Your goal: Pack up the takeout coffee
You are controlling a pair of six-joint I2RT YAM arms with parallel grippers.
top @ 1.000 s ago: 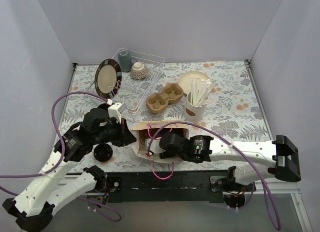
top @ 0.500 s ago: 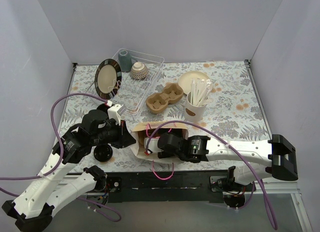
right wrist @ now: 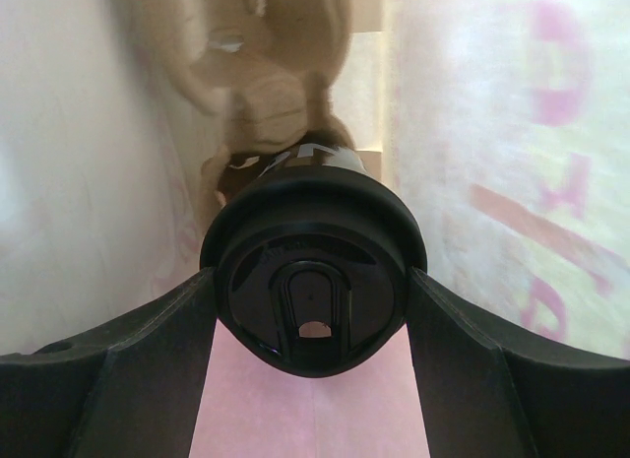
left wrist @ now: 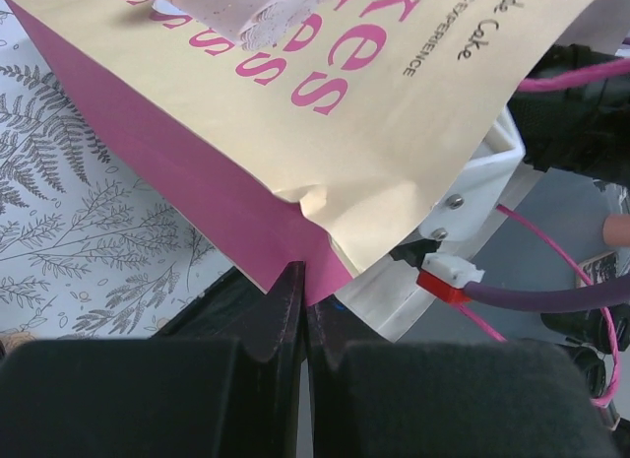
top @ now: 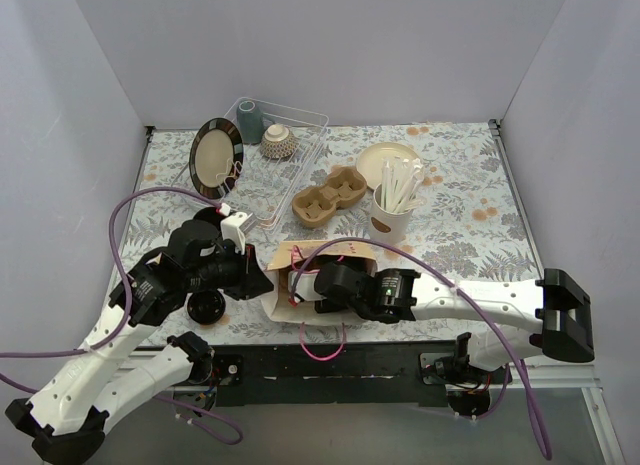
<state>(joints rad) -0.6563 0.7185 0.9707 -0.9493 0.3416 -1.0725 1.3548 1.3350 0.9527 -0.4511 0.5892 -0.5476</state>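
Observation:
A tan and pink paper bag (top: 300, 249) stands upright near the table's front edge, mouth facing up. My left gripper (top: 262, 278) is shut on the bag's pink edge (left wrist: 295, 251), its jaws pinched together on the paper (left wrist: 303, 281). My right gripper (right wrist: 311, 291) reaches into the bag (right wrist: 492, 182) and holds a takeout coffee cup (right wrist: 310, 271); its fingers (right wrist: 177, 350) press both sides of the black lid. The white cup body barely shows behind the lid. In the top view the bag and wrist (top: 345, 285) hide the cup.
A round black lid (top: 207, 306) lies left of the bag; I cannot tell if a cup is under it. A pulp cup carrier (top: 328, 197), a cutlery cup (top: 393, 213), a beige plate (top: 388, 163), a dark plate (top: 216, 157) and a clear rack (top: 300, 125) stand behind.
My right arm has barely moved. My left gripper keeps its hold on the bag's edge and has barely moved.

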